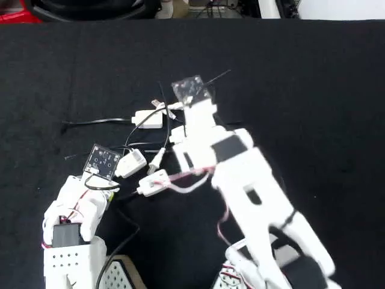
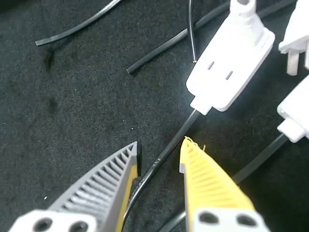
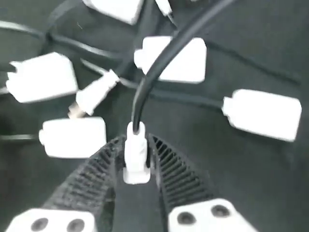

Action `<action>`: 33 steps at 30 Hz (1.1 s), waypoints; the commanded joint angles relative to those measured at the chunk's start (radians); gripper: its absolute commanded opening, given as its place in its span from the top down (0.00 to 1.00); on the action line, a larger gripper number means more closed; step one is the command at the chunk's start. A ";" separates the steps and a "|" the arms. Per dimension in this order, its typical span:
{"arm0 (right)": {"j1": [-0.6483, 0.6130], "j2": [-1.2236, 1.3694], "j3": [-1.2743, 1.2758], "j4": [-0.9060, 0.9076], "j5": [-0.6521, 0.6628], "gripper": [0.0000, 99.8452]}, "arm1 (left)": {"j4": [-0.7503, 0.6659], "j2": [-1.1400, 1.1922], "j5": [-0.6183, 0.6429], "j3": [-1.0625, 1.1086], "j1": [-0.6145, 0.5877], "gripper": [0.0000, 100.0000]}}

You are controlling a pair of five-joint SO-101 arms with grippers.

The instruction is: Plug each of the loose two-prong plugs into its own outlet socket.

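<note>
The left arm (image 1: 77,211) sits folded at near left, left gripper (image 2: 160,144) spread apart. The right arm (image 1: 252,180) stretches far and leftward toward centre, right gripper (image 3: 136,141) clamped on a white plug (image 3: 136,162).

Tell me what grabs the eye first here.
The right gripper is shut on a white plug, whose black cord arcs away over other white connector bodies. The left gripper is open astride a black cable that runs to a two-slot outlet socket. All of it lies tangled mid-way across the black table.
</note>
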 commanded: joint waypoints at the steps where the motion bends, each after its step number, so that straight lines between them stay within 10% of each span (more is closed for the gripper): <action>1: -0.089 -0.145 0.196 -0.242 -0.005 0.99 | -0.018 -0.002 -0.003 -0.008 0.010 0.85; 21: -0.196 -0.236 0.756 -0.980 0.068 0.99 | -0.018 -0.002 -0.003 -0.008 0.010 0.85; 33: -0.199 -0.065 0.708 -0.987 0.011 0.99 | -0.018 -0.002 -0.003 -0.008 0.010 0.85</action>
